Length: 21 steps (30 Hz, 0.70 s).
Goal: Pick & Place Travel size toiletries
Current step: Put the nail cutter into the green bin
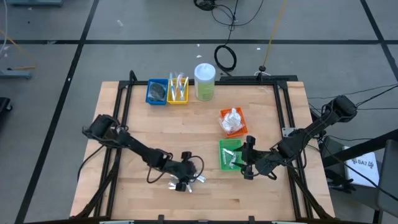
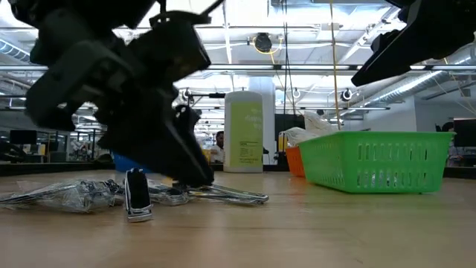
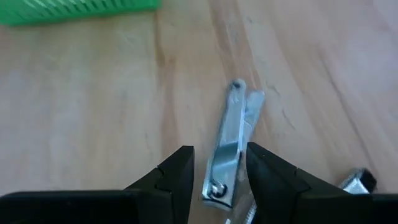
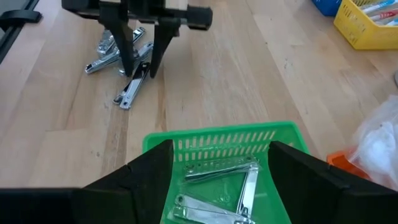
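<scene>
I see the left gripper (image 4: 139, 59) spread astride a clipper (image 3: 225, 158) beside the green tray (image 1: 229, 155); the right gripper (image 4: 221, 165) (spread, empty) hovers over that tray.

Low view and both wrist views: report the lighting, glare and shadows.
Low view: bright ceiling lights backlight the left arm, a dark silhouette over the loose clippers. Left wrist view: even light; the clipper between the open left claw glints. Right wrist view: the tray clippers glint in the green tray under the open right claw.
</scene>
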{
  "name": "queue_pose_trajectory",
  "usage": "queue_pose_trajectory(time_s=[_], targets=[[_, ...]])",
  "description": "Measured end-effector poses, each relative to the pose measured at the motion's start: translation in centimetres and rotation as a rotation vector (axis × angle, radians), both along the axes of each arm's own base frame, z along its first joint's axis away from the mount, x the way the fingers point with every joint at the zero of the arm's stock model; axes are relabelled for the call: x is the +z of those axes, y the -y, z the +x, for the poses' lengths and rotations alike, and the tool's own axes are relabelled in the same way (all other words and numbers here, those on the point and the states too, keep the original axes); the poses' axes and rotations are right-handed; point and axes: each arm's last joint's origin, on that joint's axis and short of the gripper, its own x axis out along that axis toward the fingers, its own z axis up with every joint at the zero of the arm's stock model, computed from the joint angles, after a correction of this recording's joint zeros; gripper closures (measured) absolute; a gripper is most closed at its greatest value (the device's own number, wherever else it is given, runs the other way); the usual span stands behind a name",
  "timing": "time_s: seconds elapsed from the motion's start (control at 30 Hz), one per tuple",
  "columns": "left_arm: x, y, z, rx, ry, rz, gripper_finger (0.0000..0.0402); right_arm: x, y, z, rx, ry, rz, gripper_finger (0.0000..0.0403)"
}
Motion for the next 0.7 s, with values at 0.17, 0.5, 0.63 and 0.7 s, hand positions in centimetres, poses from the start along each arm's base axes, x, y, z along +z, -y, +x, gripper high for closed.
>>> queue_pose_trajectory(time_s=[0.17,0.5,0.63,0.7], targets=[[-0.9,-0.4,0.2,-0.013,-0.033,-0.025,0.0256,0.0,0.0,0.0,0.000,-0.002,-0.001,0.0154],[-1.4,-1.2,0.0,0.018,-0.105,0.017,0.0322,0.0,0.0,0.0,-0.001,-0.001,-0.002,0.0156],[-1.1,-1.6,-0.1,0.038,-0.120,0.028,0.0367,0.0,0.0,0.0,-0.001,-0.001,-0.002,0.0156],[-0.6,-1.6,-0.3,0.043,-0.108,0.048,0.0367,0.0,0.0,0.0,-0.002,0.002,0.000,0.0156]])
